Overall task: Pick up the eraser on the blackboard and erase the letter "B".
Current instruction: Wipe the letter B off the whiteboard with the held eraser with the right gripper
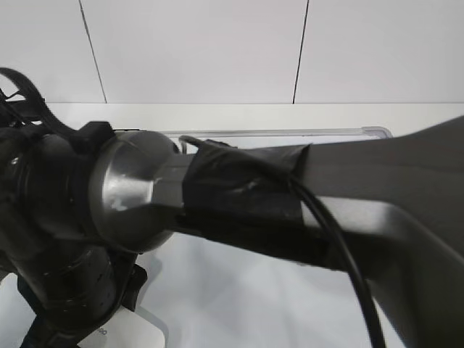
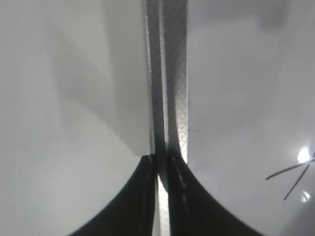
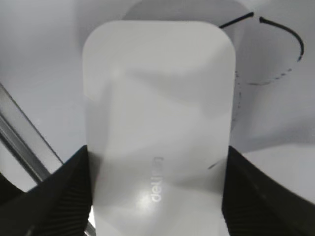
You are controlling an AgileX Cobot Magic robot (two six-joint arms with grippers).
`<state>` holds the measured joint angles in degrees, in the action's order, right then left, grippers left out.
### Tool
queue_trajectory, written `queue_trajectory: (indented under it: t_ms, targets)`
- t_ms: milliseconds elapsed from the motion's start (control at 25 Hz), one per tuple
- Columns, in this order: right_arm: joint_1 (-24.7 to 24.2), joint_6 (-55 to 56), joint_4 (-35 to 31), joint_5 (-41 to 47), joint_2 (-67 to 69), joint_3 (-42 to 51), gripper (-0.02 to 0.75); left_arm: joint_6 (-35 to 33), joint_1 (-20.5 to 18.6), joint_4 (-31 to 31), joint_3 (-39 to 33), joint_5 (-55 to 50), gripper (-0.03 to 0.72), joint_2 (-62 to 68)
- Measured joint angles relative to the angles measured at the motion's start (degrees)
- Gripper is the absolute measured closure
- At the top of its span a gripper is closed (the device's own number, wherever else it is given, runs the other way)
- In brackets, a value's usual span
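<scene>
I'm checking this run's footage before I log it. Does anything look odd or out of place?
Nothing is spilled or broken. The oddity is the exterior view: an arm wrapped in black tape fills it and hides most of the blackboard. In the right wrist view the right pincer grips the eraser beside partly wiped marker strokes.

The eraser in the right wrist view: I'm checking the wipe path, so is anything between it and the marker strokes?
Nothing visible. The eraser sits between the right end effector's fingers, flat on the blackboard, and the black marker strokes lie just past its far corner on bare board.
</scene>
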<state>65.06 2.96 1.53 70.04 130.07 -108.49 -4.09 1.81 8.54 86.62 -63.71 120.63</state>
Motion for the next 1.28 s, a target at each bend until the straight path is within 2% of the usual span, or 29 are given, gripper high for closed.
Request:
queue_trajectory:
  t_ms: [200, 480, 640, 1040, 1280]
  targets:
    - [-0.1, 0.8, 1.3, 1.2, 0.9, -0.6, 0.204, 0.0, 0.0, 0.1, 0.0, 0.0, 0.641, 0.0]
    - [-1.8, 0.9, -1.1, 2.1, 1.9, -1.5, 0.204, 0.0, 0.0, 0.1, 0.0, 0.0, 0.64, 0.0]
    - [-3.9, 1.3, -2.7, 2.3, 2.0, -2.1, 0.204, 0.0, 0.0, 0.2, 0.0, 0.0, 0.64, 0.0]
    - [-13.1, 3.6, -3.1, 0.6, 2.1, -2.3, 0.204, 0.0, 0.0, 0.5, 0.0, 0.0, 0.639, 0.0]
    - [-14.0, 4.1, -3.4, 0.6, 2.1, -2.3, 0.204, 0.0, 0.0, 0.7, 0.0, 0.2, 0.639, 0.0]
